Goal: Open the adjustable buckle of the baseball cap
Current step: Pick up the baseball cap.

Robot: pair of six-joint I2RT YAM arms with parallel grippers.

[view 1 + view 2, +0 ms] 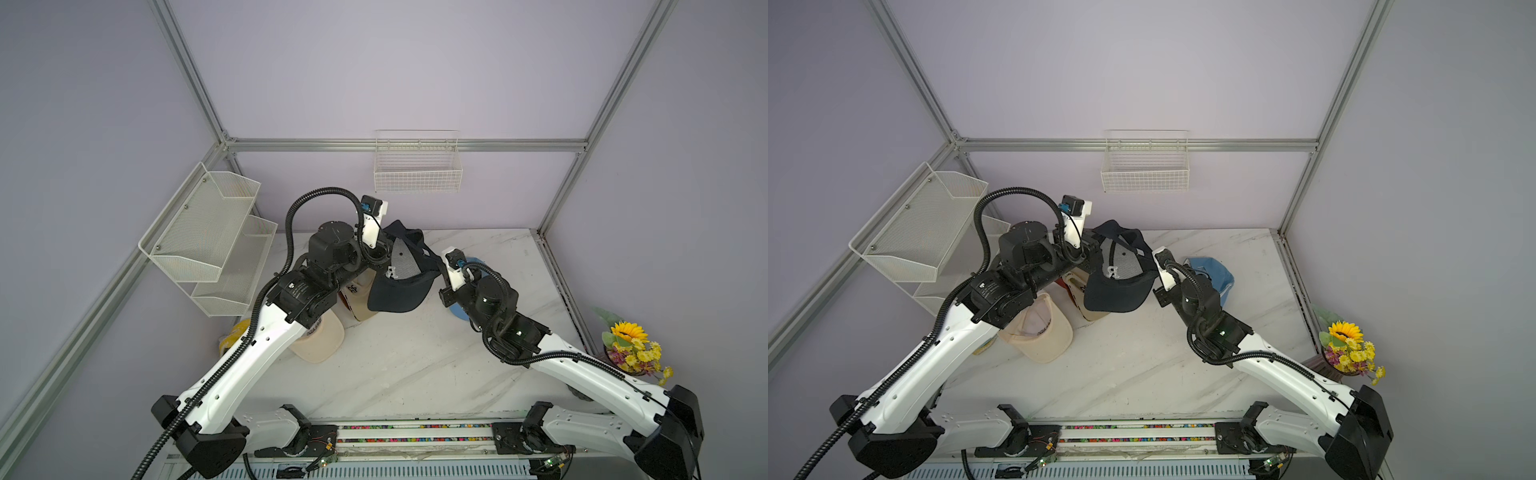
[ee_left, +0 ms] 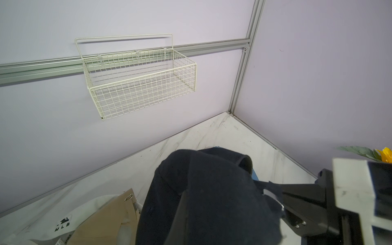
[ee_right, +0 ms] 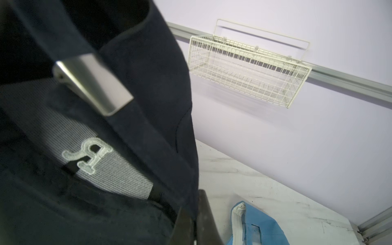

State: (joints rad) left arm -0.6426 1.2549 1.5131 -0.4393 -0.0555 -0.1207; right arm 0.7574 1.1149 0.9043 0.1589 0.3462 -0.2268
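A navy baseball cap (image 1: 397,291) (image 1: 1117,291) hangs in the air between my two arms, its inside turned up and its brim toward the front. At the cap's left side my left gripper (image 1: 383,248) (image 1: 1096,250) is shut on the cloth, which drapes over its fingers (image 2: 180,216). On the right, my right gripper (image 1: 441,277) (image 3: 196,224) is shut on the cap's rim, dark cloth pinched between its fingers (image 3: 206,214). The silver metal buckle (image 3: 93,84) sits on the navy strap close to the right wrist camera, untouched by either gripper.
Beige caps (image 1: 320,340) and a tan cap (image 1: 359,305) lie on the marble table (image 1: 415,365) under the left arm. A blue cap (image 1: 461,309) (image 3: 258,231) lies under the right wrist. A wire basket (image 1: 417,170) hangs on the back wall, a mesh shelf (image 1: 212,237) at left, flowers (image 1: 631,345) at right.
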